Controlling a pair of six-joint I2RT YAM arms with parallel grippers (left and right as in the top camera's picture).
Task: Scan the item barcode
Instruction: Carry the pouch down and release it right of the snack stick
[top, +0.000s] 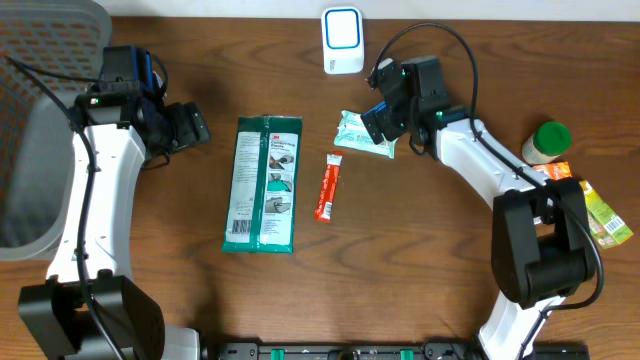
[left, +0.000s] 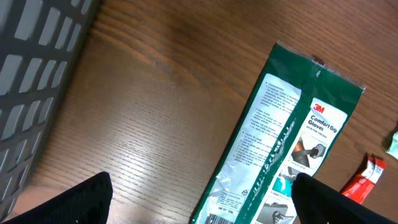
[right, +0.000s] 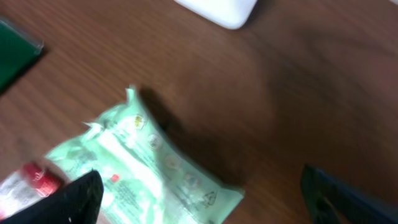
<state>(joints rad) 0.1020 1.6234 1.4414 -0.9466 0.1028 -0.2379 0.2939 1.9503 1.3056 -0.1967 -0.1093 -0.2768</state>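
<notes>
A white barcode scanner (top: 342, 40) stands at the table's back middle; its lower edge shows in the right wrist view (right: 217, 9). In front of it a pale green packet (top: 365, 135) lies on the wood, with my right gripper (top: 378, 118) open just above it. From the right wrist the packet (right: 149, 168) lies flat, partly between the spread fingers of that gripper (right: 205, 205), free of both. My left gripper (top: 190, 125) is open at the left, holding nothing. Its wrist view has that gripper (left: 205, 211) open over the green 3M glove pack (left: 280, 143).
The glove pack (top: 262, 182) and a red sachet (top: 327, 187) lie mid-table. A grey basket (top: 40, 100) fills the far left. A green-lidded bottle (top: 548, 142) and orange and green packets (top: 590, 205) sit at the right edge.
</notes>
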